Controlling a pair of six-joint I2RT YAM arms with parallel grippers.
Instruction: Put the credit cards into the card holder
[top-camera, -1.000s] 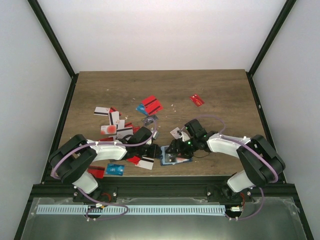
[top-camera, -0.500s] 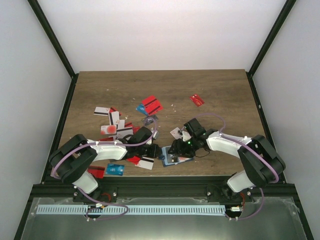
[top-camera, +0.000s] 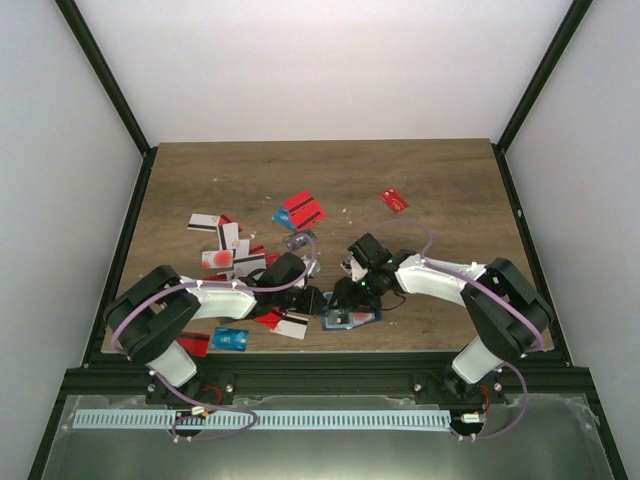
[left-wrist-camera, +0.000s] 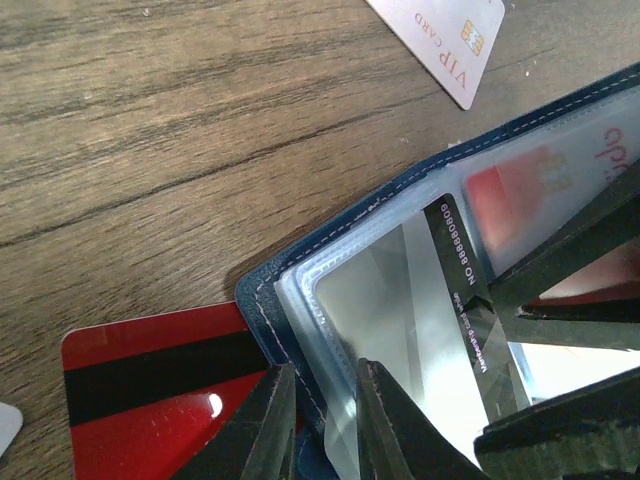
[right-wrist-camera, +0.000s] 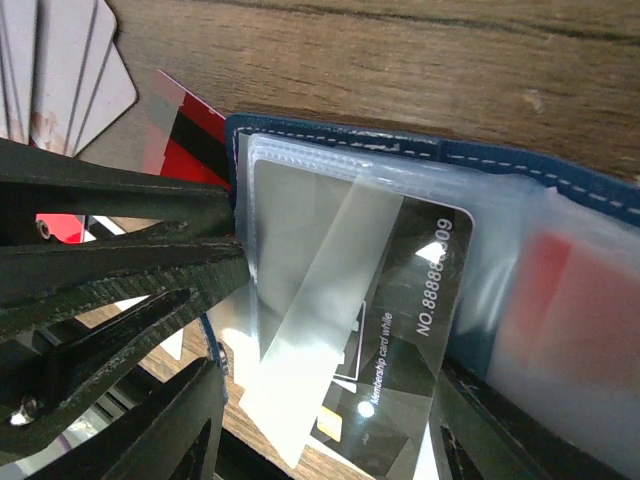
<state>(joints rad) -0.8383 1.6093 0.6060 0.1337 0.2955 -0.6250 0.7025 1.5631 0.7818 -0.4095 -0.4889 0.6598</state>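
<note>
The navy card holder (top-camera: 352, 319) lies open near the table's front edge, its clear sleeves up. My left gripper (top-camera: 312, 300) is shut on its left edge; in the left wrist view the gripper (left-wrist-camera: 325, 420) pinches the navy cover (left-wrist-camera: 350, 215) and a clear sleeve. My right gripper (top-camera: 347, 297) is over the holder. In the right wrist view its fingers (right-wrist-camera: 330, 370) stand wide apart around a dark grey card (right-wrist-camera: 410, 290), which lies slanted with its top end in a sleeve of the holder (right-wrist-camera: 400, 150). The card also shows in the left wrist view (left-wrist-camera: 460, 290).
Loose cards are scattered behind and left of the arms: red ones (top-camera: 303, 210) (top-camera: 394, 200), a white stack (top-camera: 230, 240), a light-blue one (top-camera: 229, 338) and a white one (top-camera: 292, 327). A red striped card (left-wrist-camera: 150, 380) lies under the holder's left edge. A white VIP card (left-wrist-camera: 440, 40) lies beyond it.
My right gripper has moved left and slightly away, closer to the left gripper over the holder. The left gripper has stayed on the holder's edge.
</note>
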